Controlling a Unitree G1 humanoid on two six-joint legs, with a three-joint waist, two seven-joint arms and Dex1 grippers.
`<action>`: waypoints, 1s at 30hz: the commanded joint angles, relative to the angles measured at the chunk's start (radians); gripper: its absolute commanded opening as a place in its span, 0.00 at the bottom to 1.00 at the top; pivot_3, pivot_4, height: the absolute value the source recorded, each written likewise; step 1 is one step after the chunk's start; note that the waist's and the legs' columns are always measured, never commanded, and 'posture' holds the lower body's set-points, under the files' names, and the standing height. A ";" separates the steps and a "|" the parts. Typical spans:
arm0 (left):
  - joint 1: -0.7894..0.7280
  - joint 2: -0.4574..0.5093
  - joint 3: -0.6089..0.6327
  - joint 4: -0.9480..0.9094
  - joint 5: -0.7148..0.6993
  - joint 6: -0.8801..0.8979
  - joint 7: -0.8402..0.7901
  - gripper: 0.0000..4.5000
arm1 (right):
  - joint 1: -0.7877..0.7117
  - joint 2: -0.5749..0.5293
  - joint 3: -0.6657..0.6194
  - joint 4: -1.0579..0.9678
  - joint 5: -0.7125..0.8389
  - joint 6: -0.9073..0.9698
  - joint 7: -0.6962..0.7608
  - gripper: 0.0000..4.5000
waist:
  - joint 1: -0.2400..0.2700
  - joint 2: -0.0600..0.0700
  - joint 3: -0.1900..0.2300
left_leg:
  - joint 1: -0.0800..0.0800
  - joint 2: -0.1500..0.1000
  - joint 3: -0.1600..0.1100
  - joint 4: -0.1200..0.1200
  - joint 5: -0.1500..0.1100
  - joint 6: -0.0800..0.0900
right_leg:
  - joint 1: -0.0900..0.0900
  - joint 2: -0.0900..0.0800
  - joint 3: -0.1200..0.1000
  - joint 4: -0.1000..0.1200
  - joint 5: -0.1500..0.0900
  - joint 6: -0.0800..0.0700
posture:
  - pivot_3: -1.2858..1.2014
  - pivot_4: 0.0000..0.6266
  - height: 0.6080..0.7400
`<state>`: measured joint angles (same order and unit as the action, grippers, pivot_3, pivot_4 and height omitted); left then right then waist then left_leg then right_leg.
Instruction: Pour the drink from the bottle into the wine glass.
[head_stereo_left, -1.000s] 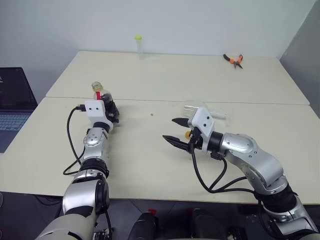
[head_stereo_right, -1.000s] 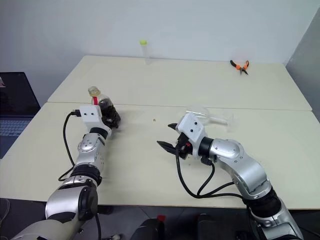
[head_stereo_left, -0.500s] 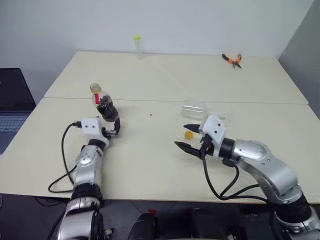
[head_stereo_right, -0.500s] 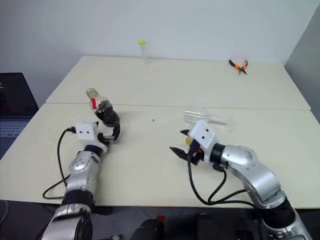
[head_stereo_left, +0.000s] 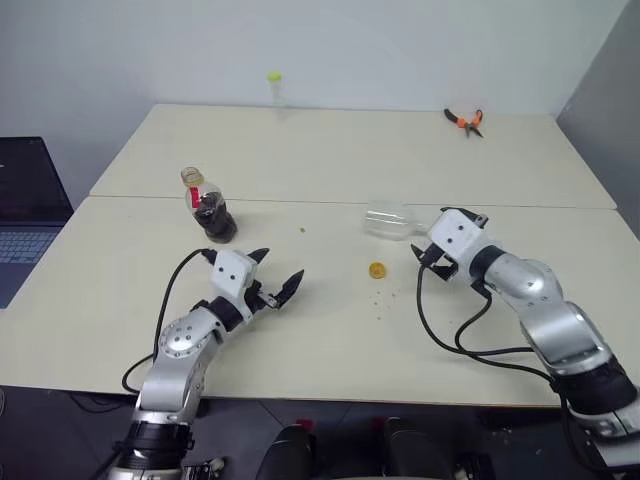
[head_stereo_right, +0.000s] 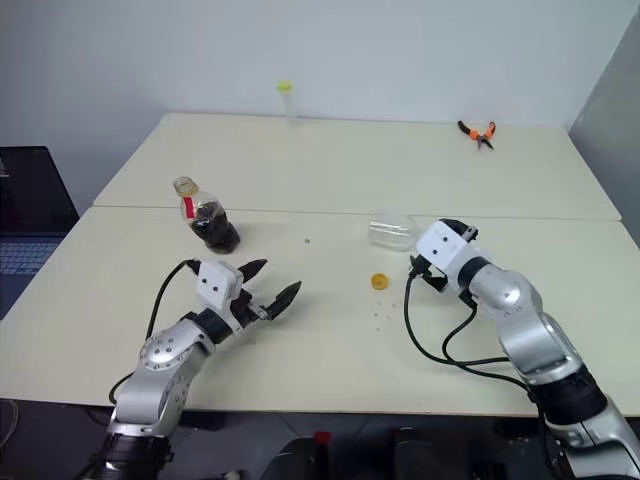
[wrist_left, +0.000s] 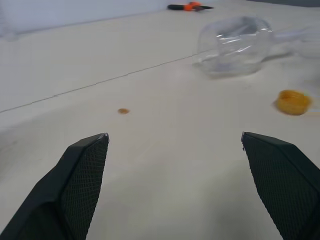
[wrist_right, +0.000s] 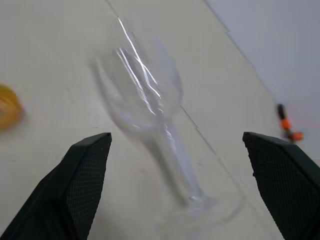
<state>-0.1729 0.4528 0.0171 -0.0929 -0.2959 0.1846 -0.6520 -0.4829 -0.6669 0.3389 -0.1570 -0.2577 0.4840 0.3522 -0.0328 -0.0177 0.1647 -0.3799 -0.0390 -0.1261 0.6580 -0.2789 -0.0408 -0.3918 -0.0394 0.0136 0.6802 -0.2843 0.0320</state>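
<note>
From the head, the cream tabletop carries the small squat clear plastic bottle with a red neck label, standing upright at the left with its mouth uncapped and the dark brown drink low in its bulbous body; its yellow screw cap lies loose near the middle, a few droplets just on the near side of it. The clear stemmed wine glass lies on its side right of centre, so judged from this it must be stood up before any pouring. The left gripper hangs near the bottle but apart from it, black fingers spread and empty; the right gripper sits just beside the fallen glass, apparently lined up to take it. A thin clear tube with a yellow-green cap and orange-handled pliers rest at the far edge; a laptop stands off to the left.

The left wrist camera shows its two fingers wide apart over bare table — nothing between them; glass bowl and cap lie ahead.

The right wrist camera shows its fingers equally wide, framing the toppled glass, whose bowl, stem and foot all rest on the table; it grips nothing yet.
</note>
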 joint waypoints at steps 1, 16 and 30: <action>-0.036 0.043 -0.009 -0.045 -0.030 0.012 -0.088 1.00 | -0.052 0.002 0.025 0.077 -0.116 -0.084 -0.046 1.00 | 0.001 0.001 0.000 | 0.000 0.000 0.000 0.000 0.001 -0.002 | 0.000 0.000 0.000 0.000 0.000 0.000 | 0.52 0.24 1.00; -0.187 0.060 -0.030 0.029 -0.031 0.020 -0.228 1.00 | -0.174 0.132 0.126 0.471 -0.405 -0.250 -0.180 0.96 | 0.000 0.001 0.000 | -0.001 0.000 0.004 0.000 0.002 -0.003 | -0.003 -0.001 0.002 0.000 0.000 0.000 | 0.52 0.24 1.00; -0.159 0.060 0.010 0.047 -0.043 0.034 -0.220 1.00 | -0.166 0.178 0.058 0.465 -0.416 -0.290 -0.221 0.03 | -0.001 0.001 0.000 | -0.001 0.000 0.004 0.000 0.002 -0.003 | -0.004 -0.001 0.003 0.001 0.000 0.000 | 0.52 0.24 1.00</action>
<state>-0.3365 0.5074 -0.0018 -0.0278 -0.3145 0.2154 -0.8818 -0.6386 -0.4831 0.4376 0.3684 -0.6829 0.2083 0.1466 -0.0336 -0.0170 0.1650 -0.3813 -0.0386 -0.1220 0.6577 -0.2774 -0.0435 -0.3955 -0.0401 0.0163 0.6808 -0.2840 0.0320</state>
